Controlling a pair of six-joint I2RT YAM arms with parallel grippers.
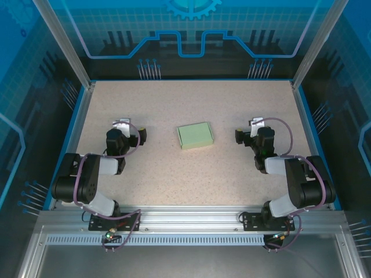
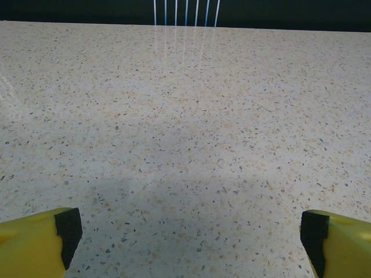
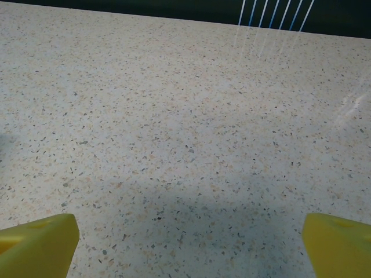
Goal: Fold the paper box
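The paper box (image 1: 195, 136) is a pale mint-green rectangle lying flat at the middle of the speckled table (image 1: 191, 174). My left gripper (image 1: 122, 126) rests to its left, well apart from it. My right gripper (image 1: 255, 124) rests to its right, also apart. In the left wrist view the left gripper (image 2: 188, 231) is open, its yellow fingers (image 2: 40, 237) wide with bare tabletop between them. In the right wrist view the right gripper (image 3: 191, 237) is open too, its yellow fingers (image 3: 40, 240) at the frame corners, nothing between them.
Blue rims and aluminium posts (image 1: 64, 43) bound the table on all sides. An aluminium rail (image 1: 191, 223) runs along the near edge at the arm bases. Bundles of thin white rods (image 1: 148, 69) stand at the back wall.
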